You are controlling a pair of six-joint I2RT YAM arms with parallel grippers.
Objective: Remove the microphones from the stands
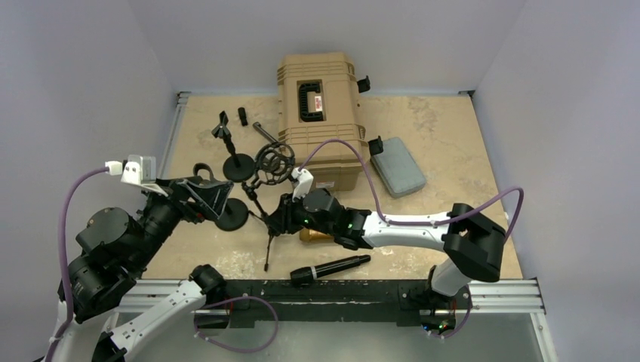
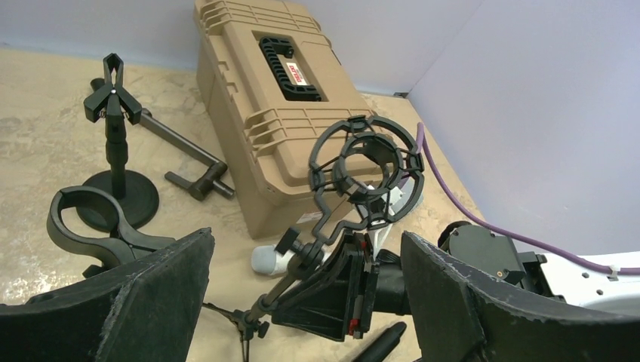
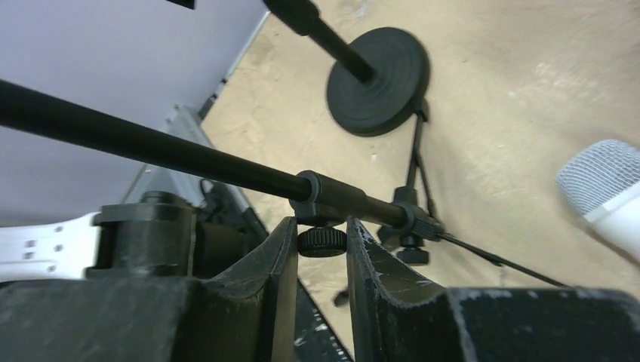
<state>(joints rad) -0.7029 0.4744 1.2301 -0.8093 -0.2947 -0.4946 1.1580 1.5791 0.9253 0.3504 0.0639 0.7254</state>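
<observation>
A black tripod stand (image 1: 269, 249) carries an empty ring-shaped shock mount (image 2: 367, 161) on a tilted pole (image 3: 189, 154). My right gripper (image 3: 321, 226) is shut on the small ribbed knob (image 3: 322, 242) under the pole's clamp, one finger on each side. A microphone with a silvery-white grille (image 3: 604, 185) and gold body (image 1: 313, 235) lies low beside the stand, under the right arm; I cannot tell whether it touches the stand. My left gripper (image 2: 306, 240) hangs open to the stand's left, nothing between its fingers.
A tan hard case (image 1: 317, 105) stands at the back with a grey pouch (image 1: 398, 166) to its right. Two round-base desk stands (image 1: 238, 164) (image 1: 232, 215) stand left of the tripod. A black handheld microphone (image 1: 332, 268) lies near the front edge.
</observation>
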